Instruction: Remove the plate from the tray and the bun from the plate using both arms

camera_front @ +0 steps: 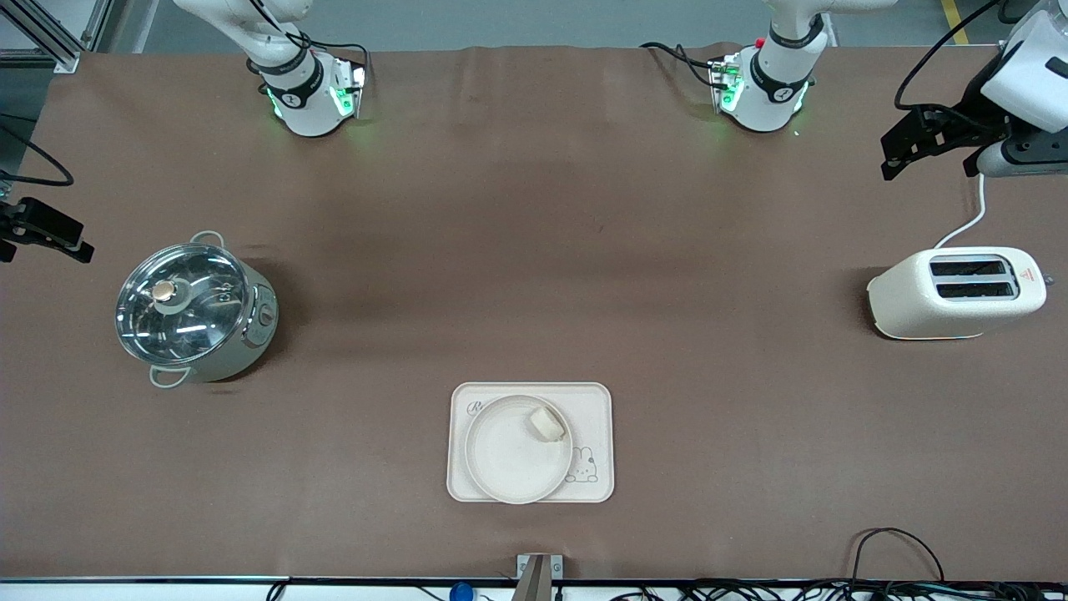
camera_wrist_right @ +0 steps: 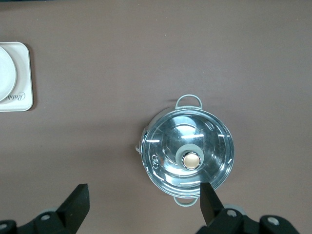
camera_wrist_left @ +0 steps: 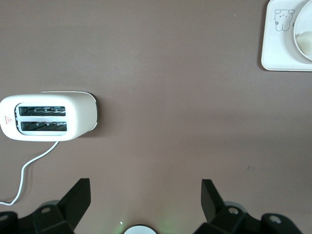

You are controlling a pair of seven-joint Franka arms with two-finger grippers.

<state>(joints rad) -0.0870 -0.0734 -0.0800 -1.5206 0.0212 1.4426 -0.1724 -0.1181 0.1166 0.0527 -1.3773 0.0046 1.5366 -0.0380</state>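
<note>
The round cream plate point(camera_front: 505, 457) lies on the rectangular rabbit tray point(camera_front: 596, 401), near the table's front-camera edge. The small pale bun point(camera_front: 546, 424) rests on the plate, by the rim on the side away from the camera. My left gripper point(camera_front: 926, 154) hangs open and empty at the left arm's end, above the table near the toaster. My right gripper point(camera_front: 46, 242) hangs open and empty at the right arm's end, beside the pot. The left wrist view shows open fingers point(camera_wrist_left: 145, 187) over bare cloth, with plate point(camera_wrist_left: 300, 22) and bun point(camera_wrist_left: 305, 41) at the edge. The right wrist view shows open fingers point(camera_wrist_right: 145, 191) and part of the plate point(camera_wrist_right: 6, 73).
A steel pot with a glass lid point(camera_front: 196, 313) point(camera_wrist_right: 187, 153) stands toward the right arm's end. A white toaster point(camera_front: 955, 292) point(camera_wrist_left: 48, 117) with its cord stands toward the left arm's end. Brown cloth covers the table between them.
</note>
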